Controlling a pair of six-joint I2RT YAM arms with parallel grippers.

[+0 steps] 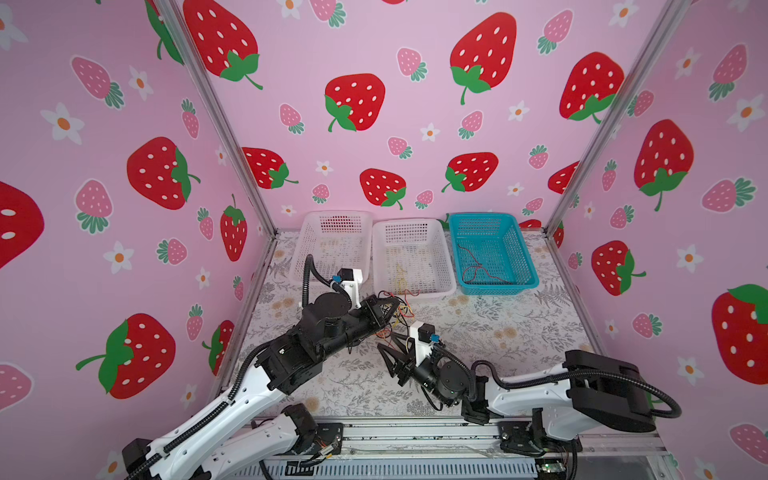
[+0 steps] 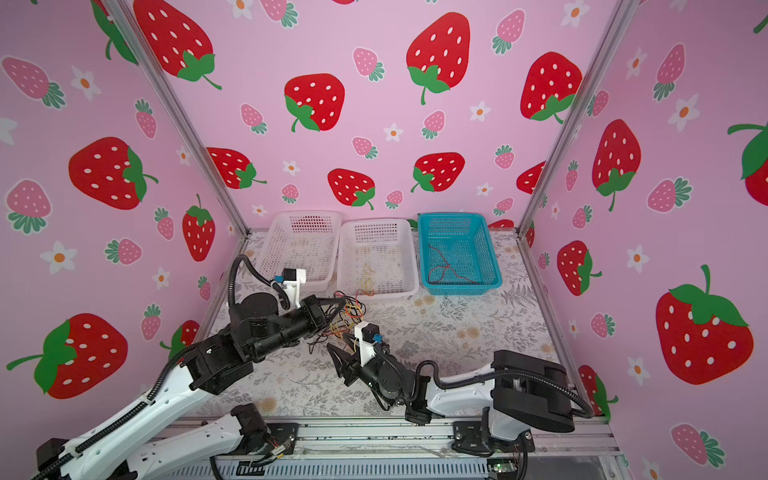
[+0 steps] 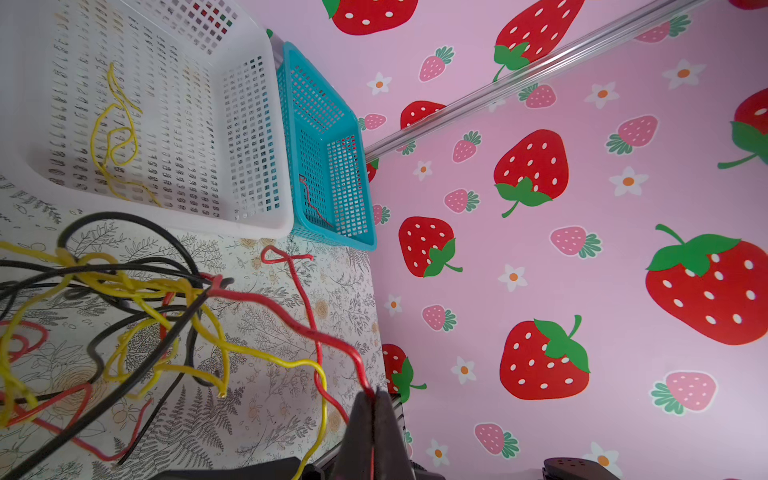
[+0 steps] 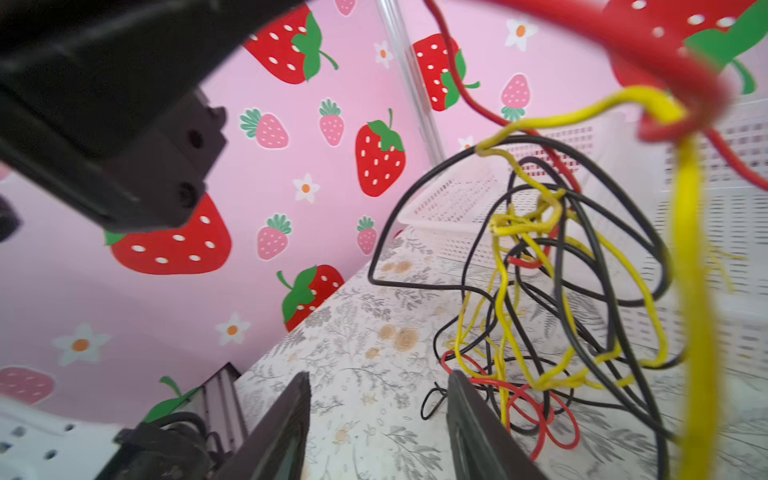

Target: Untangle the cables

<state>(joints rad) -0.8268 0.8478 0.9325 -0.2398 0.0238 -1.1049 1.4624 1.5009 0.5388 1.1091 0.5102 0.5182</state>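
Left pincer (image 3: 376,395): pressed tight, pinching a red cable (image 3: 291,309) right at its tips.
Right pincer (image 4: 378,380): jaws spread, nothing between them; the knot lies just beside one finger.
Cables (image 1: 395,318): a black, yellow and red knot over the floral table (image 1: 498,332), between both pincers, just in front of the middle white basket (image 1: 415,293).
Axis: the knot stretches from the basket side toward the right pincer; the held red strand runs from the knot to the left tips.

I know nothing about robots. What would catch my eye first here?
Pink strawberry walls surround everything. In the middle lies a tangle of black, yellow and red cables, with the left gripper shut on a red strand of it. At the back, a blue basket holds one red cable.
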